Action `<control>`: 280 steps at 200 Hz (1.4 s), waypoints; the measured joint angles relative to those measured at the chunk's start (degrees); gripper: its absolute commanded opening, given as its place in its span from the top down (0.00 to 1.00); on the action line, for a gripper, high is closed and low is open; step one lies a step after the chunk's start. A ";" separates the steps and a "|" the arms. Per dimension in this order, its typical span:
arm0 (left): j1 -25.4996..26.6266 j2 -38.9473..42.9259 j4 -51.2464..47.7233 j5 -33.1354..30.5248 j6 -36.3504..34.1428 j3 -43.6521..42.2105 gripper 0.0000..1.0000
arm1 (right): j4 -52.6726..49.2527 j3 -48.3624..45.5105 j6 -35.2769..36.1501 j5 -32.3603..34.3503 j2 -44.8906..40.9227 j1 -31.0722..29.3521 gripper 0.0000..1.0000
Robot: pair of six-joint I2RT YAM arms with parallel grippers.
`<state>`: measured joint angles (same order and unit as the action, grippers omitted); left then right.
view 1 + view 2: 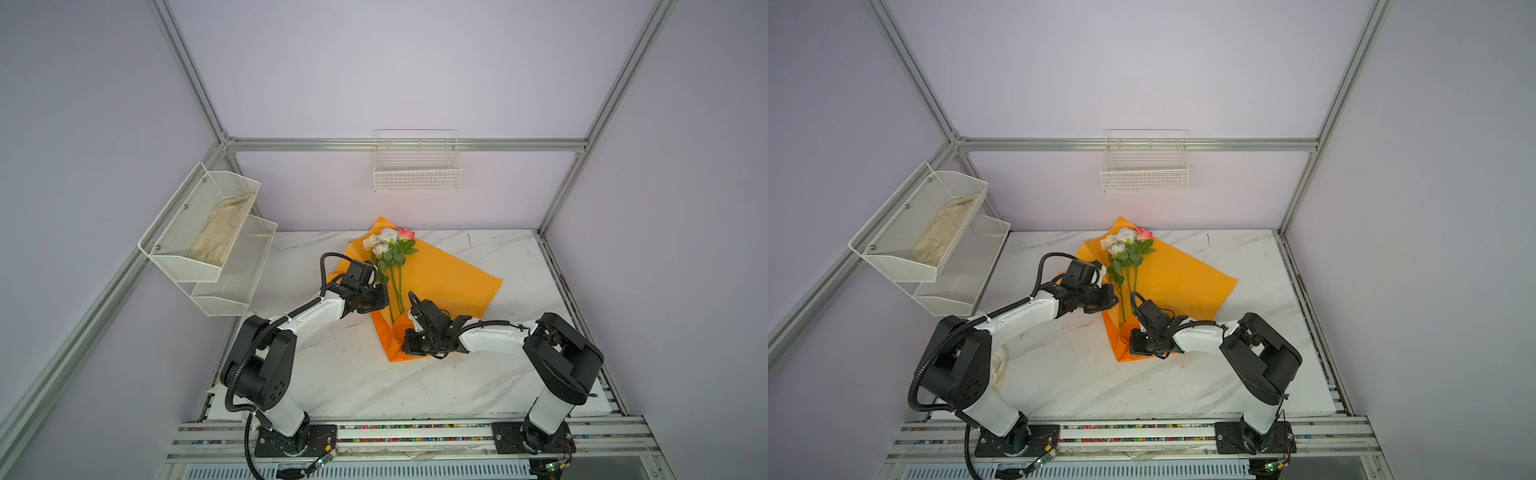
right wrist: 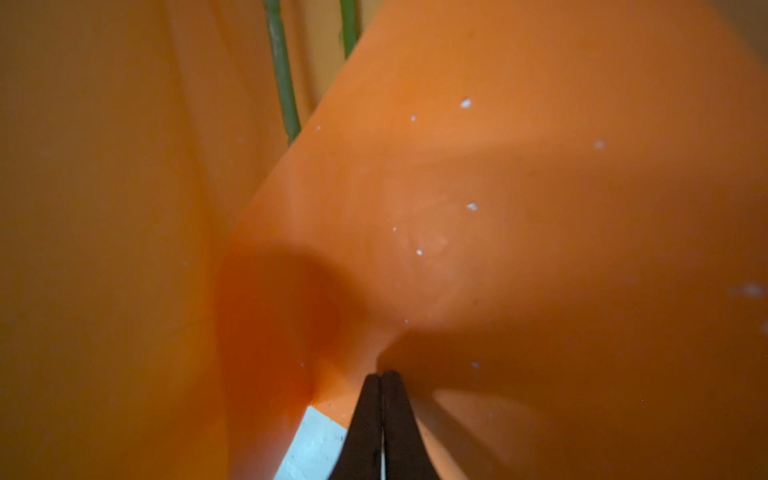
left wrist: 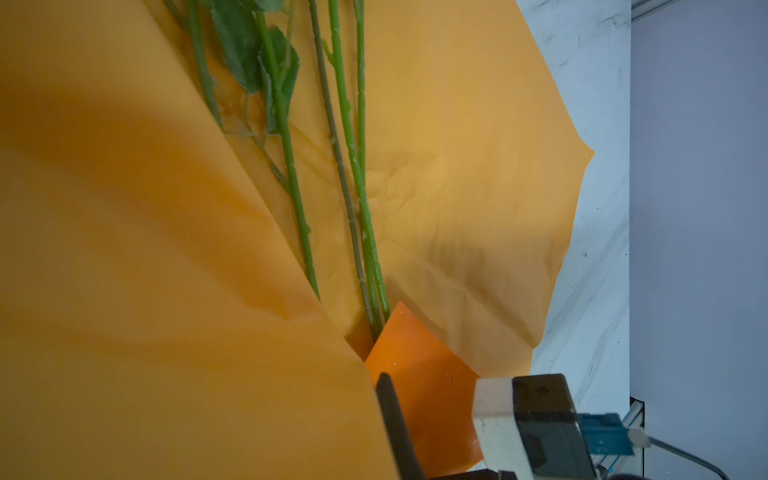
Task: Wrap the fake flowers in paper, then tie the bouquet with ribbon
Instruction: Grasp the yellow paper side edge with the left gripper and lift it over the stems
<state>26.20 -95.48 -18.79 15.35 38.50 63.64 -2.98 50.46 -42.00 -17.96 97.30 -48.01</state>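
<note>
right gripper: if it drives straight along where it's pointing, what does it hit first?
The orange wrapping paper. In the right wrist view its folded flap rises directly ahead of the shut right gripper, seemingly already at the tips. The green stems lie further on and off-line, though depth is unclear.

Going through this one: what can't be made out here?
Left gripper: fingertips hidden under its own body in both top views, only one visible in the left wrist view.
Stem ends: left wrist view, tucked behind folded orange wrapping paper.
Right gripper: right wrist view too blurred to tell whether it pinches paper.
</note>
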 measured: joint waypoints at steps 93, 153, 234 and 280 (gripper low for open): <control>1.33 -5.97 -6.93 -0.04 -2.16 8.28 0.96 | 6.69 -7.56 -3.30 -0.37 -19.76 4.26 0.47; 1.40 -7.37 -9.20 0.00 -2.75 10.40 0.94 | 9.92 -1.92 -0.98 -5.29 -14.73 3.61 0.41; 1.70 -7.80 -10.19 0.11 -3.37 10.51 0.80 | 5.29 5.46 2.47 2.84 -2.82 0.92 0.61; 1.70 -7.80 -11.54 0.79 -5.01 11.47 0.50 | 4.83 5.27 1.29 6.91 -2.58 0.96 0.75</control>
<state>27.90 -103.28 -30.33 16.14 33.50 75.11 1.85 55.72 -40.71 -11.05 94.72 -47.05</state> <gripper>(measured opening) 0.460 0.256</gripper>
